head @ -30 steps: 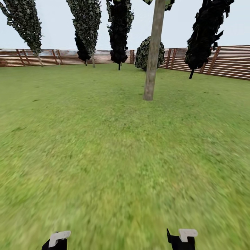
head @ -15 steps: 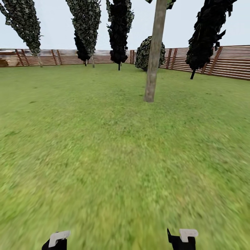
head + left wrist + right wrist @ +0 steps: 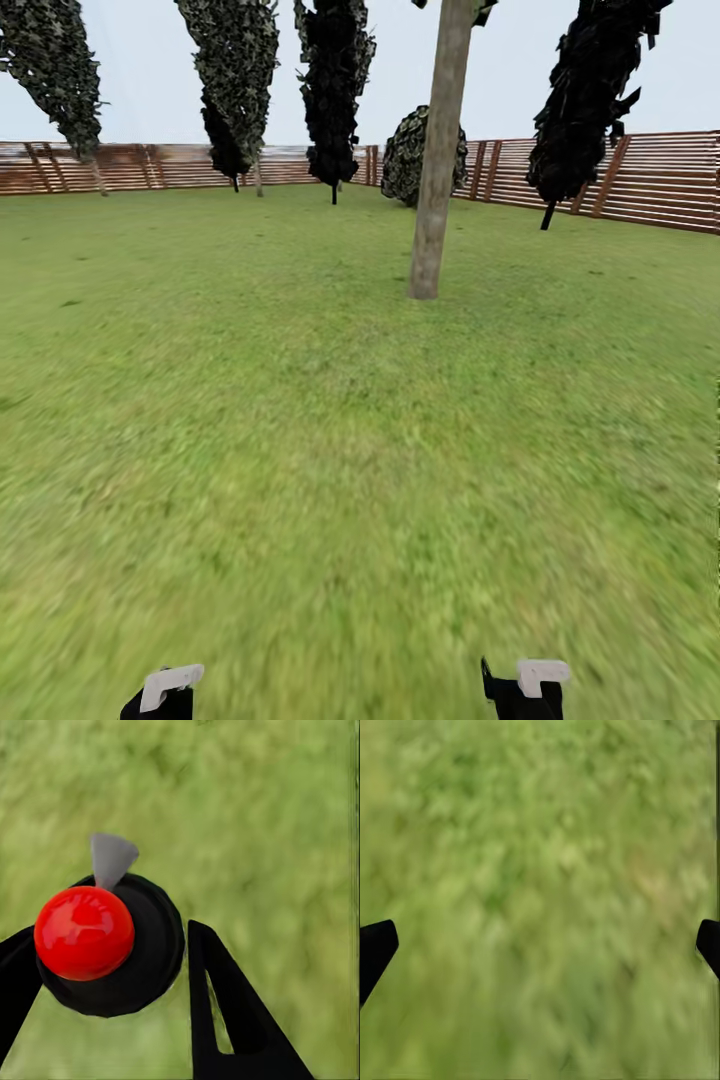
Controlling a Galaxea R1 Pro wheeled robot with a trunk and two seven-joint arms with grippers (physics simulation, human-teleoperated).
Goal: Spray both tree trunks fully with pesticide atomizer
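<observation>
the pesticide atomizer (image 3: 105, 941) was held between the left gripper (image 3: 112, 1005) fingers; the right gripper (image 3: 540, 945) was spread wide, empty. the tree trunk (image 3: 435, 170), at one o'clock, was seen unsprayed.

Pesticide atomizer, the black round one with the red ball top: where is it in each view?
Head view: not discernible; left gripper at the bottom-left edge.
Left wrist view: atomizer held between the left gripper's black fingers.
Right wrist view: lawn beyond the open right gripper.
Shared landmark: the green lawn.
</observation>
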